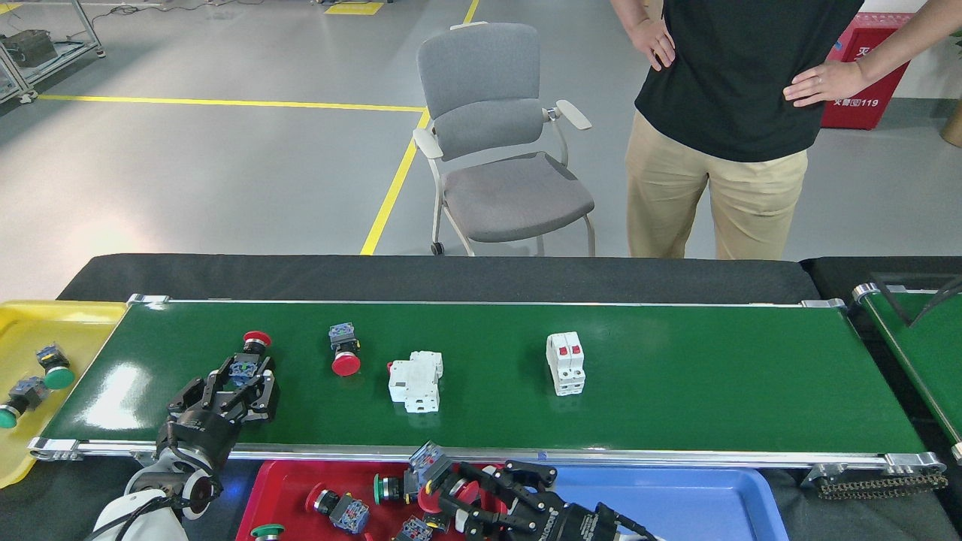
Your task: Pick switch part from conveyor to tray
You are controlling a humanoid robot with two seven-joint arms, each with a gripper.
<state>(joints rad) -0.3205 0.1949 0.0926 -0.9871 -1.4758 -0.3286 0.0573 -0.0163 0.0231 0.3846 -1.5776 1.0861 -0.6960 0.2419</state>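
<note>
The conveyor (676, 391) runs across the view with a dark-green belt. At its near left, my left gripper (242, 382) is shut on a switch part (252, 347) that has a red button and a blue block. My right gripper (460, 492) is low over the red tray (289, 488). It is open, letting go of another red-button switch part (428, 457). A third red-button switch part (344, 355) lies free on the belt.
Two white breakers (415, 379) (565, 363) lie on the belt. The red tray holds several switch parts. A blue tray (676, 503) sits to its right, and a yellow tray (30, 323) with two green-button parts at far left. A person (721, 113) and a chair (496, 150) stand behind. Another green belt (917, 353) shows at right.
</note>
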